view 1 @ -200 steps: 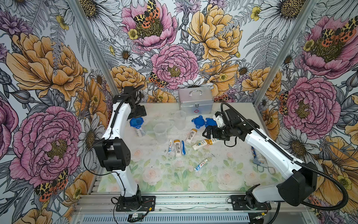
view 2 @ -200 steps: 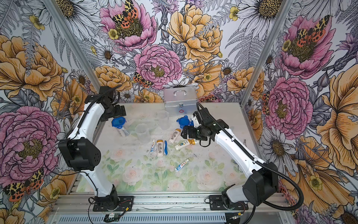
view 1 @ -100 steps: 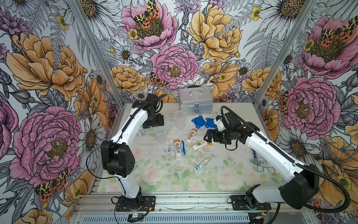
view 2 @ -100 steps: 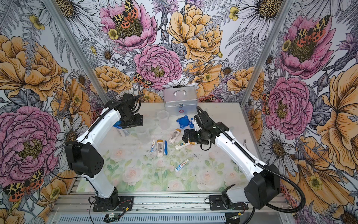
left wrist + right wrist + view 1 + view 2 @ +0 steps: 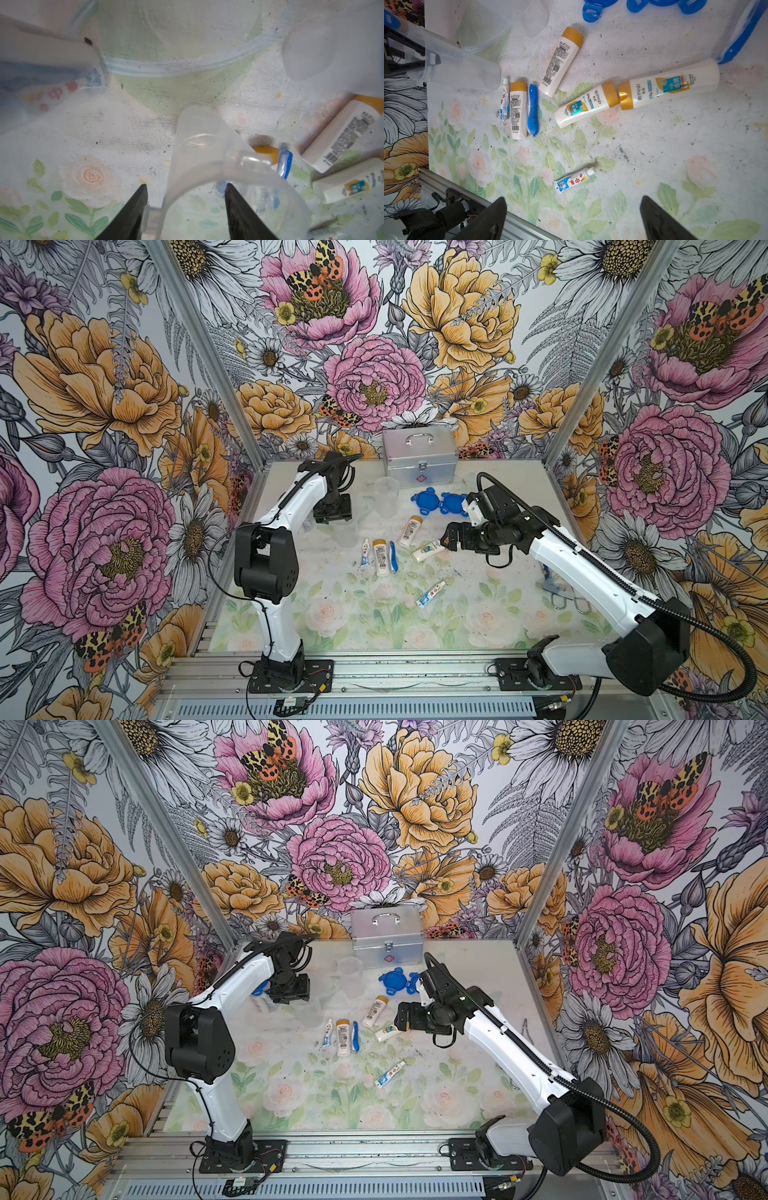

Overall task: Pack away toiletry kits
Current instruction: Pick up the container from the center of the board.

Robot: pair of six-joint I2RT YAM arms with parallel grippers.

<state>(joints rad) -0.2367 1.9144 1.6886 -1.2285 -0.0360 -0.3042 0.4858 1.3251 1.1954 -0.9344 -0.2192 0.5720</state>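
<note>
On the left side of the floral table [image 5: 374, 626], the left gripper [image 5: 186, 185] has its jaws apart, straddling the wall of the clear plastic cup [image 5: 201, 145]. One finger is outside, one inside, and no pinch shows. Right gripper [image 5: 574, 198] is wide open, empty, over the white orange-capped bottles [image 5: 583, 105]. Bottles, white-blue tubes [image 5: 574, 180] and blue toothbrush [image 5: 533, 110] lie loose mid-table. Round blue clip-tab lids [image 5: 426, 501] sit by the silver metal case [image 5: 419, 458]. Likely step is cup pickup: seat the fingers past the rim, close gently on the thin wall, lift straight and keep it upright.

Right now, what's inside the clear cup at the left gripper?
Nothing packed in the clear cup; one left gripper finger dips in. Its near side is cut off.
</note>
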